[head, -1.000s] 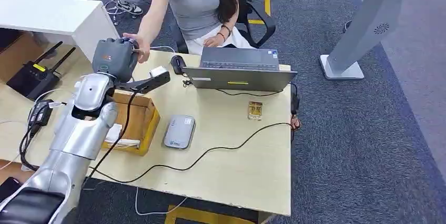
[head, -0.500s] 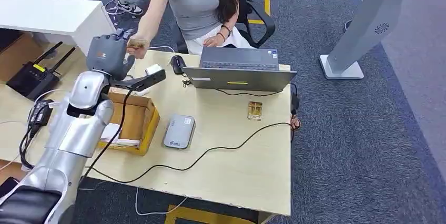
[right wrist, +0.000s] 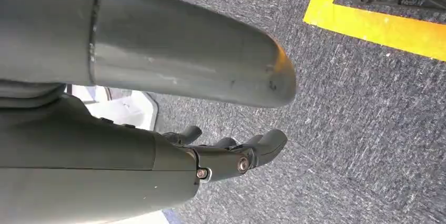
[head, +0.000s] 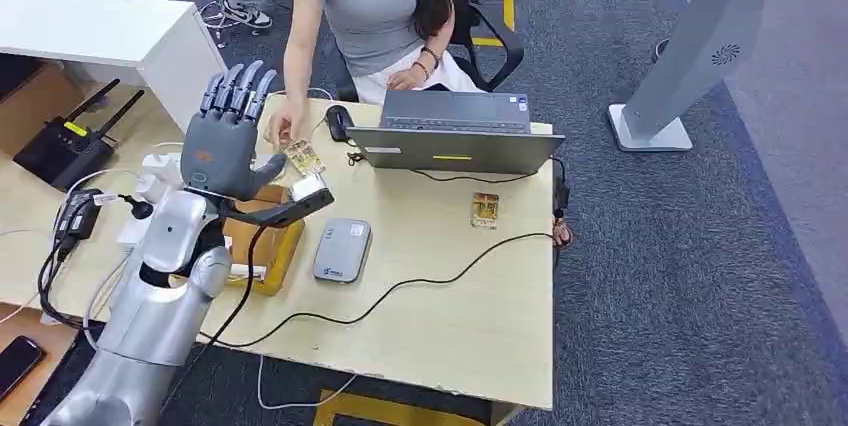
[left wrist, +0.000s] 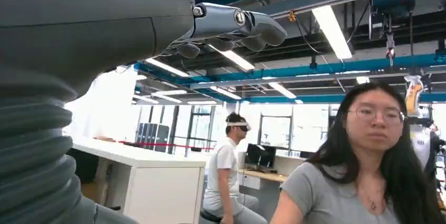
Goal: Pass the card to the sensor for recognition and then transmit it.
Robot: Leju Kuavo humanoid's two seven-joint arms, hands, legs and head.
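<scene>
Since half a second ago my left hand (head: 228,136) gave up the card (head: 303,158); fingers (head: 240,86) spread, empty.
Person's hand (head: 280,132) holds it left of frame centre, above the worktop (head: 450,296); I'd risk clipping it.

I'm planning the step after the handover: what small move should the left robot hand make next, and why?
Probably draw the left robot hand back and lower it toward the table. Its fingers are spread and upright with nothing in them, while the person's hand holds the card down at the table beside the laptop. The handover looks complete, so there seems little reason to hold the arm up.
</scene>
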